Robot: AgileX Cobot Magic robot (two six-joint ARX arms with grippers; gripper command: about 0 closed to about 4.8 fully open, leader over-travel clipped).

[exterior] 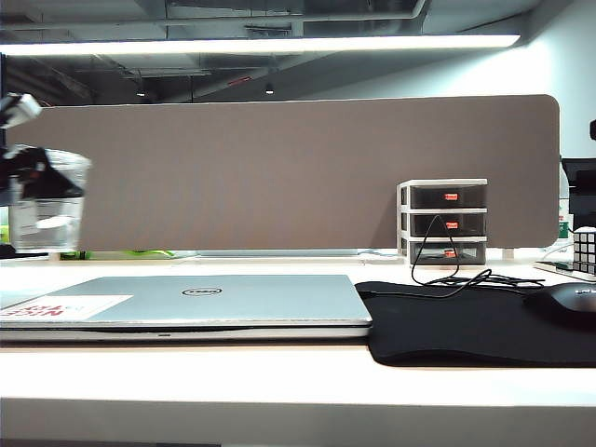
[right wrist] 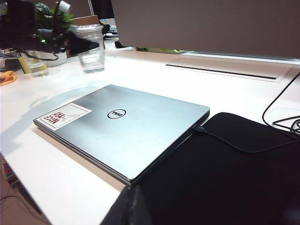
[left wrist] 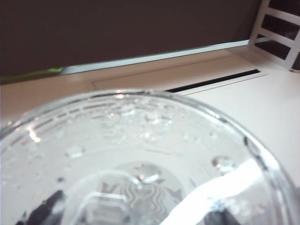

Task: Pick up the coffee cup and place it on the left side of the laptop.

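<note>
Coffee cup: the clear lidded coffee cup [exterior: 48, 200] hangs in the air off the left end of the Dell laptop [exterior: 200, 300], above the desk [exterior: 279, 372] and not touching it; its lid fills the left wrist view [left wrist: 140, 159].
Left gripper: the left gripper [right wrist: 70, 44] clamps the cup from the side, near its upper part, jaws spread wide around the cup's girth. Gripping high on the taper likely keeps the cup from slipping down.
Cup posture: upright, which suits a straight set-down.
Right gripper: its jaws are together, holding nothing. Its camera looks over the laptop and the black mouse pad [right wrist: 225, 173] to the laptop's right.
Laptop: closed, flat, red-lettered sticker [right wrist: 64, 115] on its lid at the end nearer the cup.
Step in hand: judged as carrying; the cup appears already over the goal side.
Next move: lower it onto bare desk beside the laptop's left edge, then release.
Risk: thin plastic may flex under the squeeze.
</note>
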